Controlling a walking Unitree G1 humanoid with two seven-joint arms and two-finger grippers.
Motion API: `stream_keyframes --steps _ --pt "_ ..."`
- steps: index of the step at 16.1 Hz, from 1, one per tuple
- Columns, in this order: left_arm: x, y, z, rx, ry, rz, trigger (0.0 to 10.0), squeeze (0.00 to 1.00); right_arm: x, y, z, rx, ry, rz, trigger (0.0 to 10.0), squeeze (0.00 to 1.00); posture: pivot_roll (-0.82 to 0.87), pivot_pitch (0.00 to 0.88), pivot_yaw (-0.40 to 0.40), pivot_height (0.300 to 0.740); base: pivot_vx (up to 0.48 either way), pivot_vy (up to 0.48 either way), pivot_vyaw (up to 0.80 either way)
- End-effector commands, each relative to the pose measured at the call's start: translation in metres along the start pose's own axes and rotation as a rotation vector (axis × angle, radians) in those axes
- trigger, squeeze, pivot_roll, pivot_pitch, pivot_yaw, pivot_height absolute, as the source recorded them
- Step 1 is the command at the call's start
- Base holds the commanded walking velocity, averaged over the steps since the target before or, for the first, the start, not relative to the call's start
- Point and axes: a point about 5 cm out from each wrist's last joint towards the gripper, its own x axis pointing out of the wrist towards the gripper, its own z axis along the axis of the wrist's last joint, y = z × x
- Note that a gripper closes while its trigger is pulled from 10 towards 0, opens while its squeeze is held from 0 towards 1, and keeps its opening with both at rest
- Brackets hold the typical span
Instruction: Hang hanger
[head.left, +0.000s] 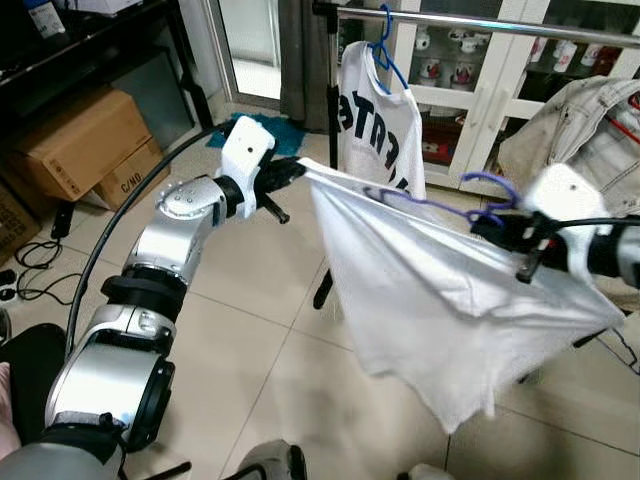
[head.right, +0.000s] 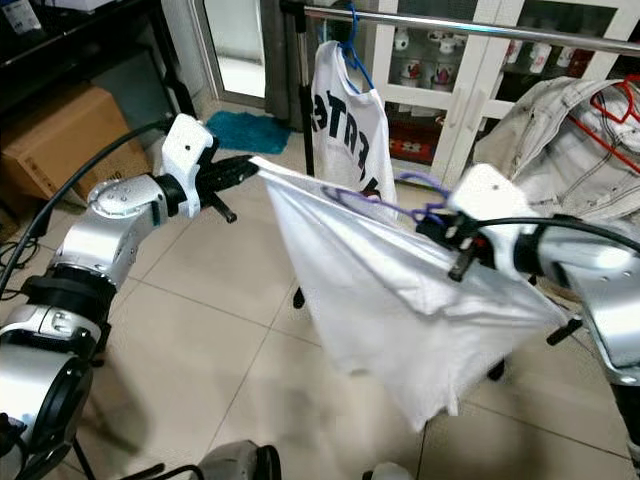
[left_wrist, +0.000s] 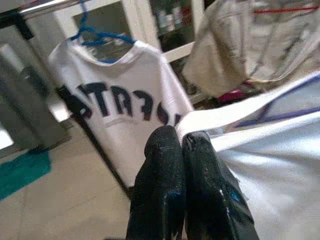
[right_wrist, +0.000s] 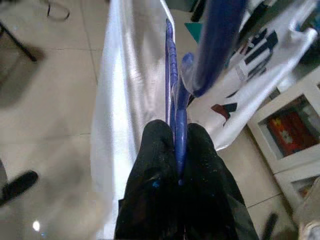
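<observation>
Right pincer (right_wrist: 176, 150) pinches stiff, light purple hanger (head.right: 420, 200) nr its hook; left pincer (left_wrist: 182, 145) clamps edge of limp white shirt (head.left: 420, 290). Shirt prob. slips off easily, so hold wire, not cloth, for lifting to rail (head.left: 480, 22).

The rail (head.left: 480, 22) has bare room between the printed shirt (head.left: 372, 120) and the jacket (head.left: 570, 130). The stretched white shirt (head.left: 430, 290) spans the way ahead; open floor (head.left: 250, 300) lies beneath.
</observation>
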Motion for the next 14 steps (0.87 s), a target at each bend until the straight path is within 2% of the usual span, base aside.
stream_keyframes --steps 1,2,3,5,6,7,9,12,14 --pt "-0.005 0.003 -0.002 -0.017 0.001 0.010 0.0 0.00 -0.008 -0.006 0.002 0.055 -0.056 -0.030 0.0 0.00 -0.13 0.000 0.102 0.740 0.000 0.000 0.00" --pt "-0.005 0.007 -0.006 -0.034 0.016 0.060 0.0 0.00 -0.011 -0.001 0.009 0.088 -0.146 0.036 0.0 0.00 -0.12 0.000 0.101 0.740 0.000 0.000 0.00" --pt "-0.005 0.012 -0.006 -0.058 0.008 0.116 0.0 0.00 -0.013 0.006 0.012 0.074 -0.178 0.105 0.0 0.00 -0.12 0.000 0.101 0.740 0.000 0.000 0.00" --pt "-0.006 0.027 0.005 -0.142 -0.073 0.267 0.0 0.00 -0.015 0.018 0.010 0.077 -0.168 0.187 0.0 0.00 -0.12 0.000 0.103 0.740 0.000 0.000 0.00" --pt "-0.007 0.031 0.009 -0.143 -0.091 0.289 0.0 0.00 -0.014 0.020 0.010 0.079 -0.166 0.201 0.0 0.00 -0.12 0.000 0.104 0.740 0.000 0.000 0.00" --pt "-0.007 0.034 0.016 -0.200 -0.154 0.299 0.0 0.00 -0.014 0.024 0.010 0.089 -0.180 0.214 0.0 0.00 -0.13 0.000 0.107 0.740 0.000 0.000 0.00" --pt "-0.004 0.034 0.020 -0.282 -0.204 0.296 0.0 0.00 -0.014 0.026 0.010 0.097 -0.193 0.223 0.0 0.00 -0.13 0.000 0.110 0.740 0.000 0.000 0.00" --pt "0.002 0.023 0.011 -0.313 -0.165 0.214 0.0 0.00 -0.014 0.018 0.012 0.146 -0.255 0.147 0.0 0.00 -0.13 0.000 0.115 0.740 0.000 0.000 0.00" --pt "-0.001 0.024 0.001 -0.348 -0.151 0.259 0.0 0.00 -0.019 0.007 0.015 0.200 -0.311 0.065 0.0 0.00 -0.13 0.000 0.117 0.740 0.000 0.000 0.00"
